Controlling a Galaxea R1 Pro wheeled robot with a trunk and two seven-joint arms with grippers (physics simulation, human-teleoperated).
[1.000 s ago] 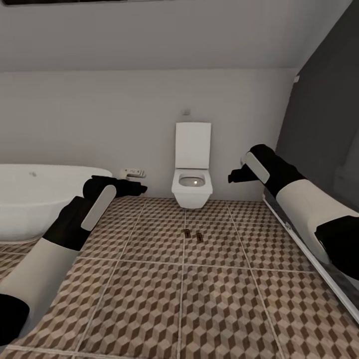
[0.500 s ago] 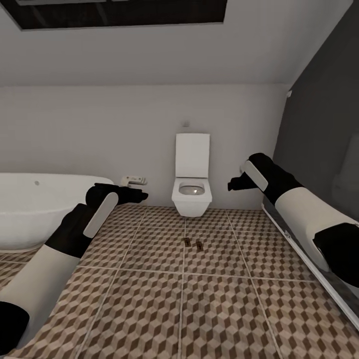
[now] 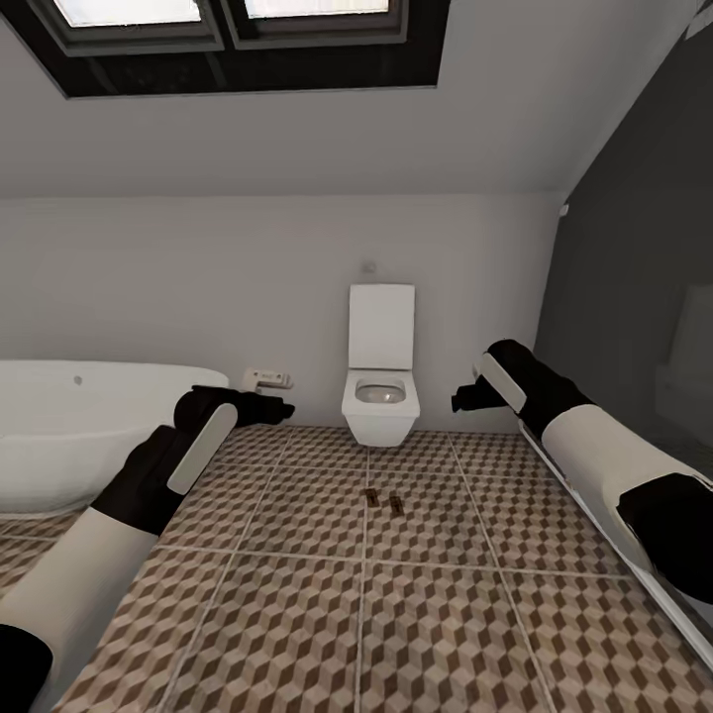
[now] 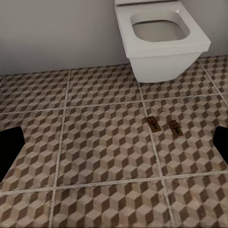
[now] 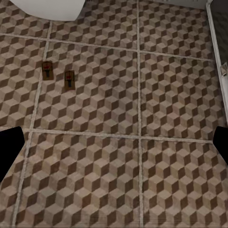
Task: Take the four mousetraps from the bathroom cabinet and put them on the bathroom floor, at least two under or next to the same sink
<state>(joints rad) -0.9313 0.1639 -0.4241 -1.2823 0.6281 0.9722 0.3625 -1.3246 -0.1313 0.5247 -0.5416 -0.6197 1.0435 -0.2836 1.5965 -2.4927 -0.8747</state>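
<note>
Lying side by side on the cube-patterned brown and beige tiled floor (image 3: pixel 297 614), two small dark brown wooden mousetraps (image 3: pixel 383 500) sit before the white toilet (image 3: pixel 380 396), well below both black grippers. Left gripper (image 4: pixel 114 142) and right gripper (image 5: pixel 114 147) spread wide, empty. Best turn toward the cabinet for the rest.

We are facing a white wall-hung ceramic toilet (image 3: pixel 380 396) with its flat rectangular lid raised against the pale grey back wall (image 3: pixel 198 287); its square bowl (image 4: pixel 161 38) is also showing from above in the left wrist view. A white oval bathtub (image 3: pixel 69 426) is sitting along the left, and a small white part of the left gripper is showing low between the two. Overhead, a dark-framed skylight (image 3: pixel 238 40) is letting in light. A dark grey wall panel (image 3: pixel 634 297) is running down the right side.
</note>
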